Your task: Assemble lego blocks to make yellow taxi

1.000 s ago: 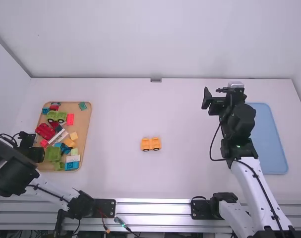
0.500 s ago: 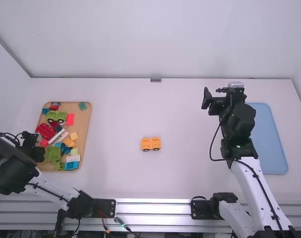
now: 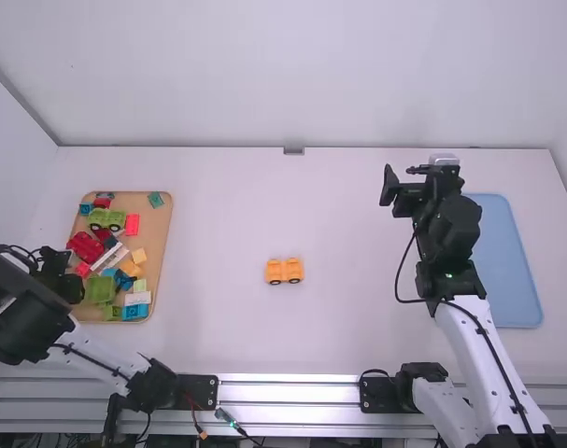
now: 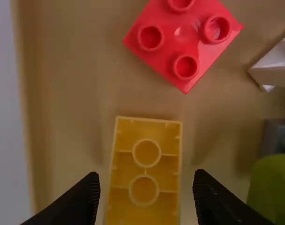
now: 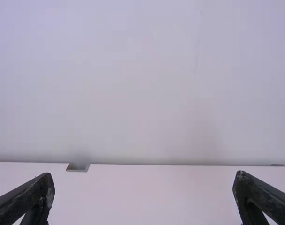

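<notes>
My left gripper (image 3: 68, 289) is over the near left part of the wooden tray in the high view. In the left wrist view, this gripper (image 4: 147, 199) is open, one finger on each side of an upturned yellow block (image 4: 146, 176) whose hollow underside faces the camera. An orange-yellow wheeled piece (image 3: 284, 271) stands mid-table. My right gripper (image 3: 404, 182) is raised at the right of the table; the right wrist view shows this gripper (image 5: 144, 187) wide apart with nothing between its fingers.
The wooden tray (image 3: 158, 224) holds several mixed blocks. A red four-stud block (image 4: 182, 40) lies beside the yellow one, with a green rounded piece (image 4: 273, 187) on its other side. A blue tray (image 3: 512, 271) is at the right, partly behind the right arm.
The left gripper has shifted very slightly over the tray. The right arm and the wheeled piece are where they were.
</notes>
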